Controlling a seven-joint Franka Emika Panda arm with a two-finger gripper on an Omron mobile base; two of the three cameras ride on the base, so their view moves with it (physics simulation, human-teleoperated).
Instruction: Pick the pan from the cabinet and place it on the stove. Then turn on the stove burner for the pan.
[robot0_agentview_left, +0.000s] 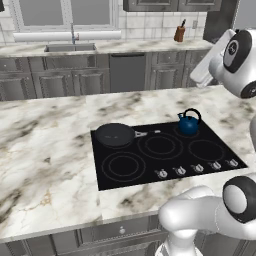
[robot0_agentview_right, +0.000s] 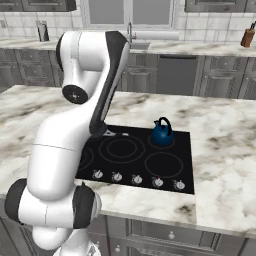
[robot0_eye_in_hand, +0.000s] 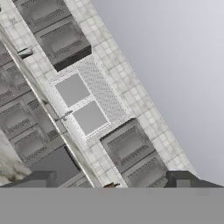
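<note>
On the stove I count one pan, one kettle, five knobs; my fingers are spread, empty.

Flat even rendered light, faint shadows, low-res softness, no glare.

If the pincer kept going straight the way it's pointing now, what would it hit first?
Probably the window on the far kitchen wall. The open pincer aims there with nothing nearer in between, though depth is hard to judge.
</note>
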